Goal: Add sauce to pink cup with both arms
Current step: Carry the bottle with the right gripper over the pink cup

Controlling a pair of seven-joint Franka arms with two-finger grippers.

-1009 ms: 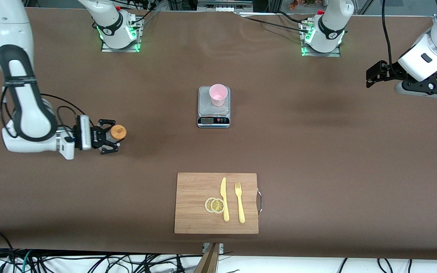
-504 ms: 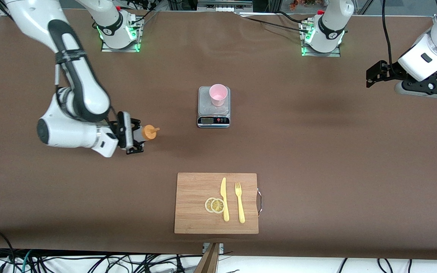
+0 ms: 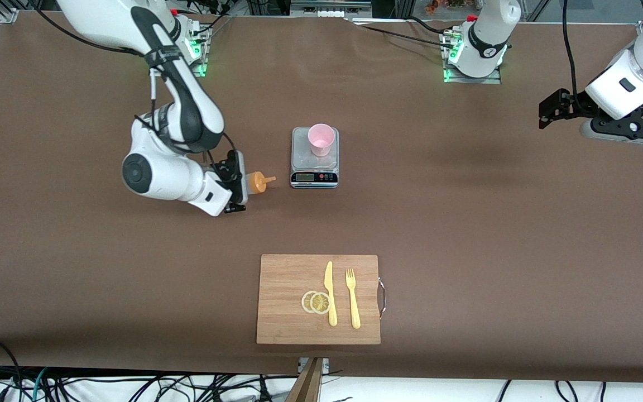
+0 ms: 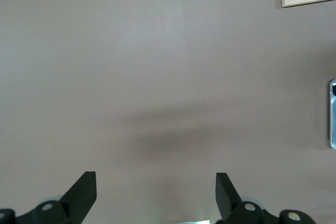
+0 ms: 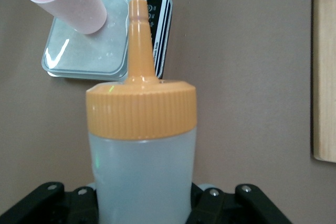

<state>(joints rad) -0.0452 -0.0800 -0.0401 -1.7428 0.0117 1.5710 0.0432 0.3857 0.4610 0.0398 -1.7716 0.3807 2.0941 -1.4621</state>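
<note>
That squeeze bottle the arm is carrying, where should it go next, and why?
Probably a little farther toward the pink cup on the scale. The right pincer is shut on the sauce bottle, whose orange nozzle points at the scale but hangs over bare table beside it, not over the cup's rim. The left pincer waits open at its end of the table.

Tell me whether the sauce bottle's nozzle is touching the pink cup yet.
Apart. The front view shows bare table and the scale's edge between the sauce bottle's orange nozzle and the pink cup, which stands on the scale; the right gripper holds the bottle short of the scale.
</note>
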